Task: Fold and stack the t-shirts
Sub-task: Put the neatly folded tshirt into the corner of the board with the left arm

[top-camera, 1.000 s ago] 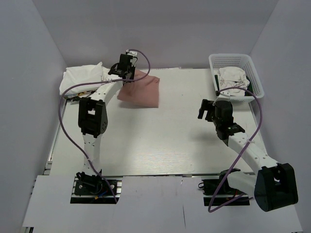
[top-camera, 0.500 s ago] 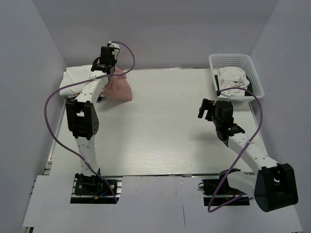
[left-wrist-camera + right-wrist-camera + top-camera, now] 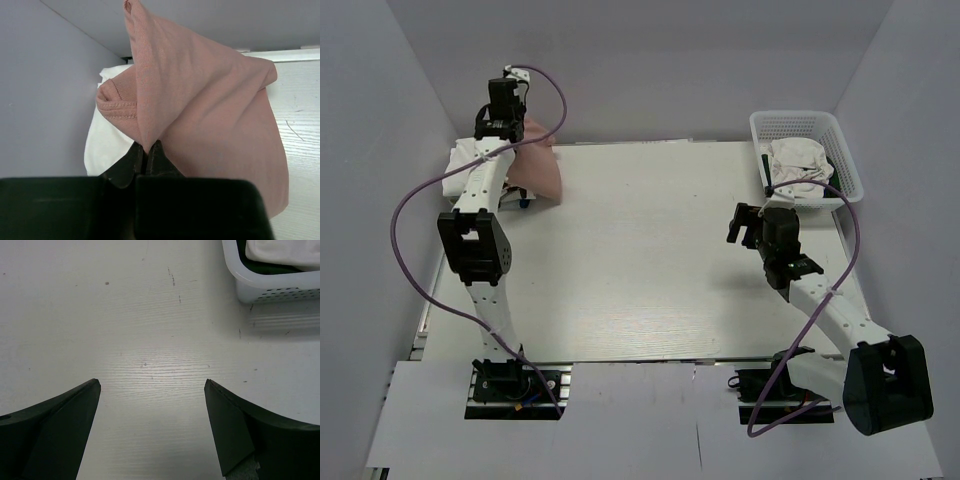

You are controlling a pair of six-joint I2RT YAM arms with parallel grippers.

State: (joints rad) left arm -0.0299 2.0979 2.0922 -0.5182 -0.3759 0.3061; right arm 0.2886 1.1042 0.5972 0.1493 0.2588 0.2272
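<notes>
Left wrist view: left hand (image 3: 148,152) pinched shut on the pink t-shirt (image 3: 210,110), which hangs at the edge of the white t-shirts (image 3: 100,145) in the far-left corner of the tabletop (image 3: 670,260). Right hand (image 3: 152,405) is spread wide and empty. We would carry the pink t-shirt squarely over the white t-shirts and lower it before letting go.

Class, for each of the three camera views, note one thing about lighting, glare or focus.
Top external: soft, even light on the table, only faint shadows. Left wrist: the pink t-shirt is sharp enough to show its knit, while the left gripper is a near-black, featureless mass. Right wrist: a bright glare patch on the table mid-frame; the basket casts a soft shadow.
</notes>
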